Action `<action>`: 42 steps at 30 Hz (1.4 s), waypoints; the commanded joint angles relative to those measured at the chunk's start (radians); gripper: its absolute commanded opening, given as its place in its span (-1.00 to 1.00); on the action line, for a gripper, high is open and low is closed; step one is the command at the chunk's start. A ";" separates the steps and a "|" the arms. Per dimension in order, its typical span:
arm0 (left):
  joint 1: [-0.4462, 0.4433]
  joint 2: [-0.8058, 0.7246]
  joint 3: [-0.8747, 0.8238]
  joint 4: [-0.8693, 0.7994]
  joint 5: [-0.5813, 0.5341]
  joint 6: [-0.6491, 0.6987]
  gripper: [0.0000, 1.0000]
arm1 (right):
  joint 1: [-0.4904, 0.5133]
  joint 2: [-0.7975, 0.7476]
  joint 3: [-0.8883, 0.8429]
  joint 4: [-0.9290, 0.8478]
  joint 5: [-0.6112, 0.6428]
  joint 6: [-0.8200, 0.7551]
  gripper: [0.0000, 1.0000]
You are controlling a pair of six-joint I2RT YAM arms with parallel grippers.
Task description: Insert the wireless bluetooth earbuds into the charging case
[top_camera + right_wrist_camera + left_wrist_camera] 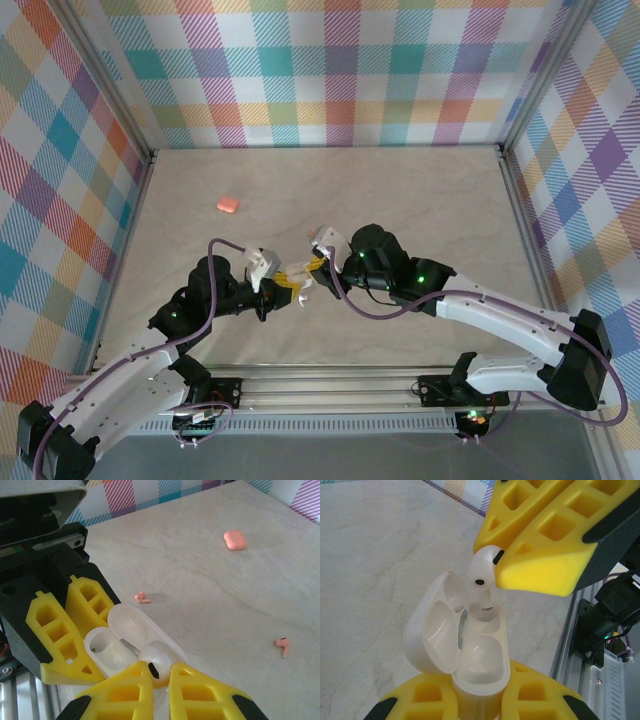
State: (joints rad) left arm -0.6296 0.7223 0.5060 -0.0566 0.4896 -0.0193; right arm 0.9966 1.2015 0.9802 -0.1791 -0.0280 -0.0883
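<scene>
open charging case [480,665] in left gripper [480,695], over middle of table [420,200] | earbud [482,575] in right gripper [160,680] above it, stem in one socket | closed case [228,204] behind-left on table, well apart | loose earbud [143,598] near open charging case; second loose earbud [282,645] farther off

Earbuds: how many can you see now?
3. One white earbud in the right gripper, stem at the open case's socket; two pink earbuds on the table, one near the case, one farther off. Another may be hidden.

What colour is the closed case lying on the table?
Closed rounded case: salmon pink, clearest from right wrist.
</scene>
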 commanded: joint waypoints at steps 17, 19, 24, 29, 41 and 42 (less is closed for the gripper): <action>0.004 -0.018 0.031 0.054 0.028 -0.024 -1.00 | 0.008 -0.006 -0.009 0.016 0.031 -0.092 -0.76; 0.004 -0.017 0.032 0.058 0.028 -0.024 -1.00 | 0.007 -0.010 -0.011 0.012 0.027 -0.100 -0.77; 0.004 -0.009 0.035 0.073 0.029 -0.030 -1.00 | 0.008 -0.011 -0.014 0.004 -0.016 -0.091 -0.76; 0.005 -0.003 0.042 0.074 0.030 -0.033 -1.00 | 0.008 -0.011 -0.015 -0.014 -0.069 -0.075 -0.76; 0.005 -0.002 0.042 0.079 0.027 -0.042 -1.00 | 0.008 0.010 0.007 -0.070 -0.142 -0.061 -0.62; 0.004 -0.001 0.042 0.079 0.027 -0.042 -1.00 | 0.008 0.010 0.010 -0.073 -0.144 -0.058 -0.61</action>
State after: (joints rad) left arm -0.6296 0.7231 0.5098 -0.0391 0.5140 -0.0418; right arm 0.9943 1.2015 0.9756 -0.2180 -0.0853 -0.1646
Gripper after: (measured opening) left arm 0.154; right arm 0.194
